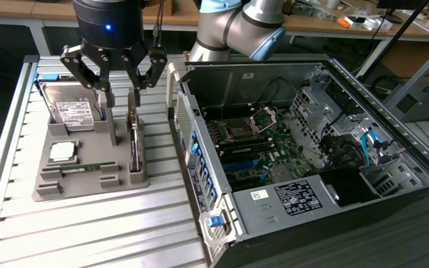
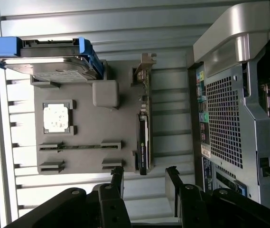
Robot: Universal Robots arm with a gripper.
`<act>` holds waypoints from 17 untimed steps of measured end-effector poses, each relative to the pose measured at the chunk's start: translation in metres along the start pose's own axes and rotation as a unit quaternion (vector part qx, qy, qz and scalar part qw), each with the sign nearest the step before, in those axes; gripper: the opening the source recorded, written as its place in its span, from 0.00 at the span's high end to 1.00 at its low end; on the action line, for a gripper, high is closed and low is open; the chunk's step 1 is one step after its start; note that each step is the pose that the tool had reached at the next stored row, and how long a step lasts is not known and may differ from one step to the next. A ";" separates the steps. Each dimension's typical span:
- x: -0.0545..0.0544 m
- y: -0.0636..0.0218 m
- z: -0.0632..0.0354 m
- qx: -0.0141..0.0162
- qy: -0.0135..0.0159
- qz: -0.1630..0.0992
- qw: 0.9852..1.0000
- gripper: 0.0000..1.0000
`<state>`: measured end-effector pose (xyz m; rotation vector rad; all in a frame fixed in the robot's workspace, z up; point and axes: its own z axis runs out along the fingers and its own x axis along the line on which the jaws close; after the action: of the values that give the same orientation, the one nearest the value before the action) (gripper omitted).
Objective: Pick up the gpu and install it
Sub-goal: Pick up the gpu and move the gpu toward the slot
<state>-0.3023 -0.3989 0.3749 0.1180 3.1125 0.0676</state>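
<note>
So, landmark: a grey tray (image 1: 87,188) (image 2: 91,128) with moulded slots lies on the slatted metal table (image 1: 87,237) (image 2: 101,23); all places below are given from this tray.
Gpu: the gpu (image 1: 134,142) (image 2: 144,137) stands on its edge in the long slot along the tray's side that faces the computer case, its silver bracket at the end of the tray where the hard drive sits.
Gripper: the gripper (image 1: 119,96) (image 2: 144,175) hangs over the tray, above the gpu's slot and the post beside it.
Fingers: spread wide apart, with nothing clamped between them; in the wrist view the dark card lines up with the gap between them.
Contact: I cannot tell whether a fingertip touches the card's upper edge.
Hard drive: a silver hard drive (image 1: 73,109) (image 2: 49,66) with a white label and blue side rails leans at one end of the tray.
Processor: a square silver chip (image 1: 63,151) (image 2: 56,118) lies flat in a pocket near the tray's middle.
Memory stick: a narrow green stick (image 1: 80,166) (image 2: 80,146) lies in a slot just beside the chip's pocket.
Computer case: the open computer case (image 1: 229,84) (image 2: 225,118) lies just beside the tray, on the gpu's side, motherboard exposed.
</note>
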 end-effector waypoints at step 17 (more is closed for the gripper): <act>0.000 -0.0004 0.0088 0.000 0.000 0.000 1.000 0.52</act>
<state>-0.3023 -0.3989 0.3661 0.1179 3.1125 0.0676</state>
